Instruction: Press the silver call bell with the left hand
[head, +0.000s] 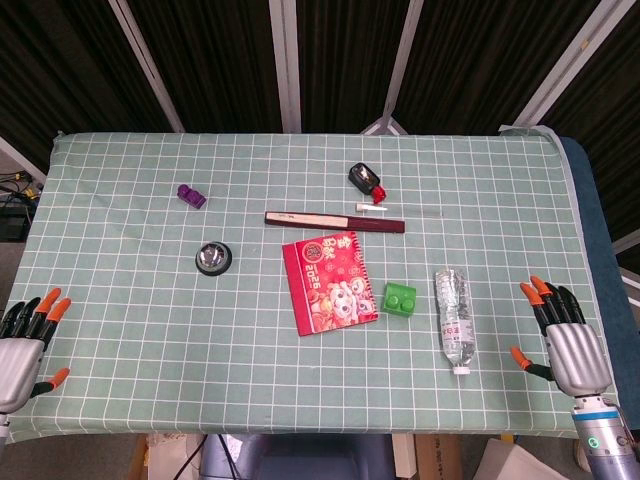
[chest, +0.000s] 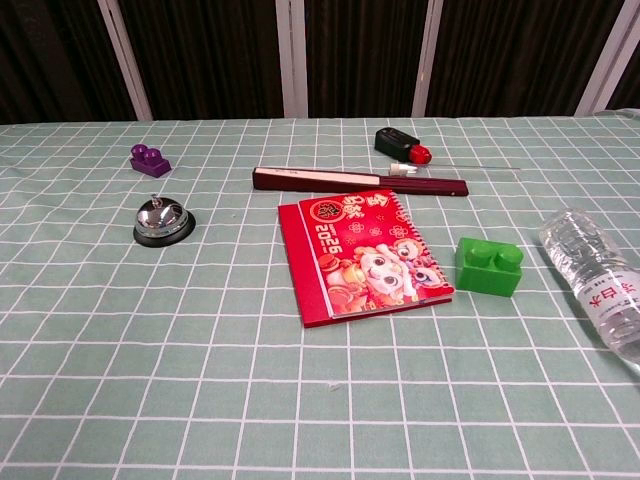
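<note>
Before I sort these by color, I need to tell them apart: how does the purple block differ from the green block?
The purple block is smaller and lies at the far left, beyond the bell. The green block is bigger and sits nearer, between the red notebook and the water bottle. Both are studded toy bricks lying stud-side up on the checked tablecloth.

Robot lab or test cell, not home. Counter (head: 120, 330) draped in green grid-checked cloth (chest: 120, 400), edges taped down. Behind it black corrugated panels (head: 210, 60) framed by slanted aluminium struts (head: 287, 60): enclosure wall. Cables (head: 12, 185) trailing at far left beyond counter edge. Cardboard box (head: 440, 462) on floor under near edge. Unrelated odds and ends laid out on cloth like test props: toy bricks, red calendar (head: 328, 281), water bottle (head: 456, 318), call bell (head: 214, 258). Robot hand (head: 570, 345) with orange fingertips at counter corner.
</note>
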